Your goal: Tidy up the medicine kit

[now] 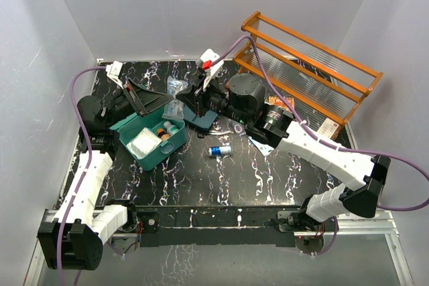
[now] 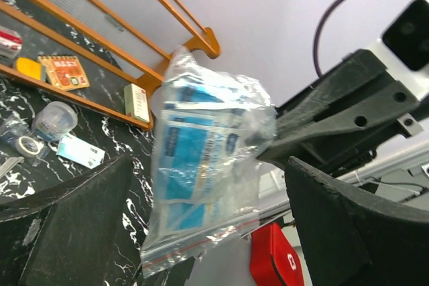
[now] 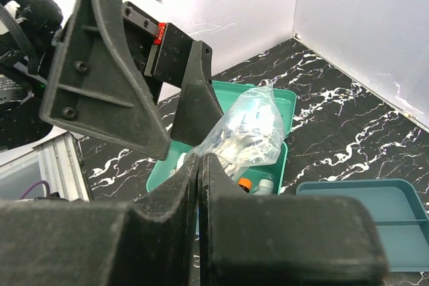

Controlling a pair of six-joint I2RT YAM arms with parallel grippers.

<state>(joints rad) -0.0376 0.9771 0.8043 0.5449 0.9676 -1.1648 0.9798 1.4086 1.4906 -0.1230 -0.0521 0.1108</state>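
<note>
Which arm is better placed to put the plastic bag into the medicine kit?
The left. The right fingers are shut on the plastic bag, but the open medicine kit is on the left arm's side. The left fingers stand open around the bag and hold nothing.

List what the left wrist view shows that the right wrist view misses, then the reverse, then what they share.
Only the left wrist view: the orange wooden rack and a small clear cup on the table. Only the right wrist view: the teal medicine kit and the insert tray beside it. Both: the clear zip bag of blue packets, pinched by the shut right gripper, close to the open left gripper.
</note>
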